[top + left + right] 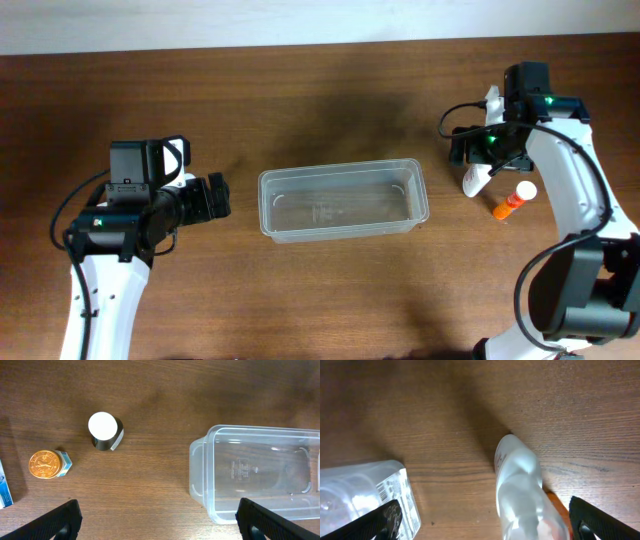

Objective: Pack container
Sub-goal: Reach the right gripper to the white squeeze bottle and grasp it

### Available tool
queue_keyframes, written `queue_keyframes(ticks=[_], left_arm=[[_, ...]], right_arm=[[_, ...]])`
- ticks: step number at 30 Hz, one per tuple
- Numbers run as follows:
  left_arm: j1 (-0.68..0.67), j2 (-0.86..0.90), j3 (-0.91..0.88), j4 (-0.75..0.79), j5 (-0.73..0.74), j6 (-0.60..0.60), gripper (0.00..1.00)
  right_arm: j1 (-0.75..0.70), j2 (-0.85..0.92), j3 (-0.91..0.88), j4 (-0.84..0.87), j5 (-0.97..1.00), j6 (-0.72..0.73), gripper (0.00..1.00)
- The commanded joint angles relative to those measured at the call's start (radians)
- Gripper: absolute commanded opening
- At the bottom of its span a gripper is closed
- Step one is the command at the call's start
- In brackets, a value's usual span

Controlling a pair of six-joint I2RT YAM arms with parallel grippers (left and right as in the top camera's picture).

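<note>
Clear plastic container (343, 201), upright, long axis left-right

The container (343, 200) sits mid-table (300, 100), its long side running left to right. To its right, apart from it, a tube (477, 182) stands on the table, with a second tube (512, 203) just beside it on the right. The right gripper (480, 158) hangs over the first tube. In the left wrist view a bottle (105, 431) stands left of the container, well apart. A jar (46, 464) stands further left and nearer, and a box (4, 491) lies at the left edge.
</note>
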Motion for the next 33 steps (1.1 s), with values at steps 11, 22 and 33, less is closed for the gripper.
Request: queue_keyframes(ticks=[11,22,33], left_arm=[[-0.003,0.003,0.023,-0.002,-0.016,-0.008,0.99],[-0.003,0.003,0.023,-0.002,-0.016,-0.008,1.00],[-0.003,0.003,0.023,-0.002,-0.016,-0.009,0.99]], right_arm=[[-0.037,0.009,0.022,0.025,0.019,0.019,0.57],[-0.037,0.009,0.022,0.035,0.019,0.019,0.42],[-0.037,0.009,0.022,0.034,0.019,0.019,0.34]])
